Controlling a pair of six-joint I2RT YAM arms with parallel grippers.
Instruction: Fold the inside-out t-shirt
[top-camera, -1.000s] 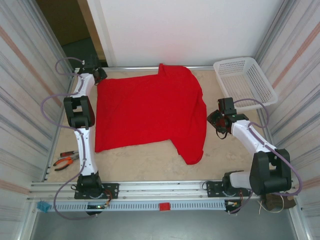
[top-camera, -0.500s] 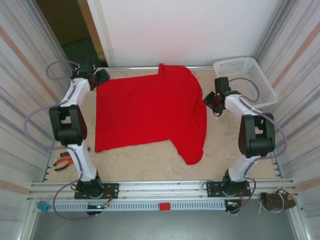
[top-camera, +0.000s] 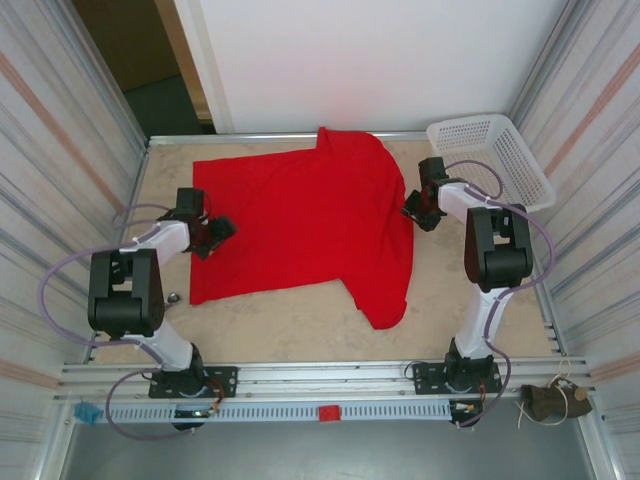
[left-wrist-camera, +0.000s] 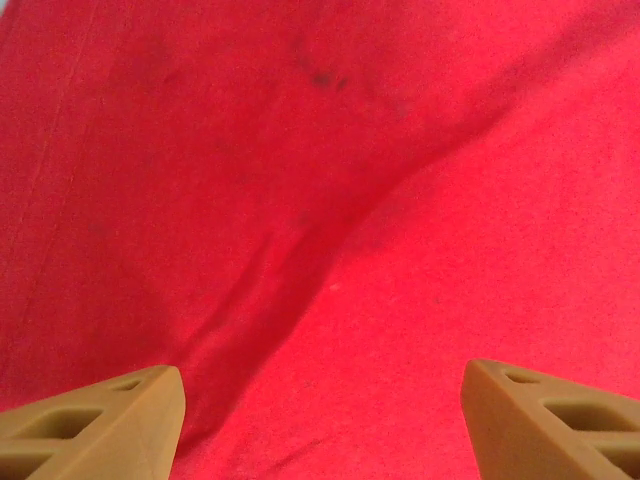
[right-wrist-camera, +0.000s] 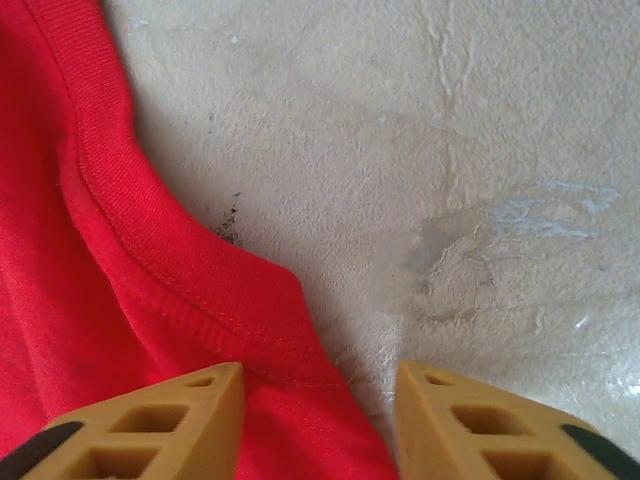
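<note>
Top view: the inside-out t-shirt (top-camera: 300, 215) lies spread across the table (top-camera: 300, 322) centre. The left gripper (top-camera: 218, 233) is just inside its left edge, the right gripper (top-camera: 412, 212) at its right edge.

Left wrist: jaws wide apart, nothing held, creased red cloth underneath.

Right wrist: jaws partly open, straddling the ribbed edge (right-wrist-camera: 180, 270), nothing pinched yet.

We'd drop both lower, get cloth between the fingers before closing, then lift together, evenly.
</note>
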